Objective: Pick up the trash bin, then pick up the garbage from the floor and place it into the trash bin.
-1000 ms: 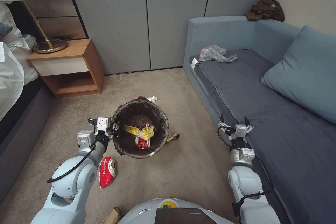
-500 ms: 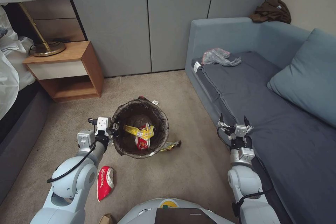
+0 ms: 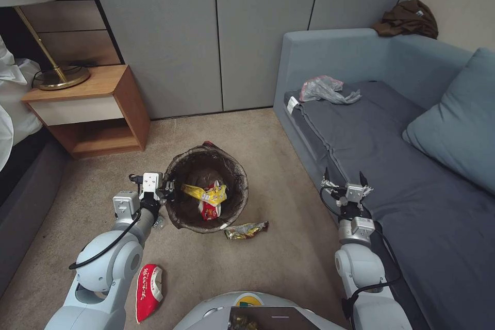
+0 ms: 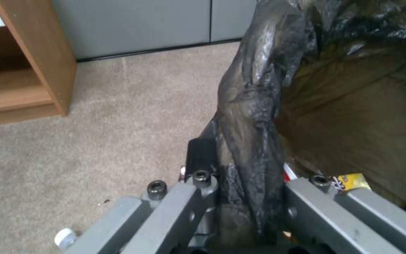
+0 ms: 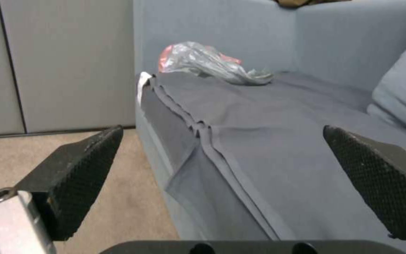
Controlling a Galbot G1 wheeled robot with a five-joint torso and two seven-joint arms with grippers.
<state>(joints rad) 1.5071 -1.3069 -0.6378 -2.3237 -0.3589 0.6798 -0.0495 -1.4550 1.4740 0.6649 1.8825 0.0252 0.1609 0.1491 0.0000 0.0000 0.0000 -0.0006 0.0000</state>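
The trash bin (image 3: 234, 165), lined with a dark bag, hangs off the carpet with my left gripper (image 3: 167, 192) shut on its near-left rim. In the left wrist view the bag-covered rim (image 4: 250, 116) is pinched between the jaws. Inside lie a yellow wrapper (image 3: 205, 194) and a red-and-white packet (image 3: 210, 210). On the floor, a gold-and-silver foil wrapper (image 3: 246, 230) lies just in front of the bin and a red-and-white snack packet (image 3: 148, 291) lies by my left arm. My right gripper (image 3: 344, 176) stands open and empty over the sofa's front edge.
A blue-grey sofa (image 3: 392, 154) runs along the right, with a grey-pink plastic bag (image 3: 324, 88) and a cushion (image 3: 459, 124) on it. A wooden nightstand (image 3: 85, 108) with a lamp stands at the left. Grey cupboard doors (image 3: 216, 31) close the back. Open carpet lies between.
The whole view has shifted as the camera moved forward: the floor litter slid toward me, the foil wrapper came out from behind the bin. Both grippers keep their pose and the bin stays held.
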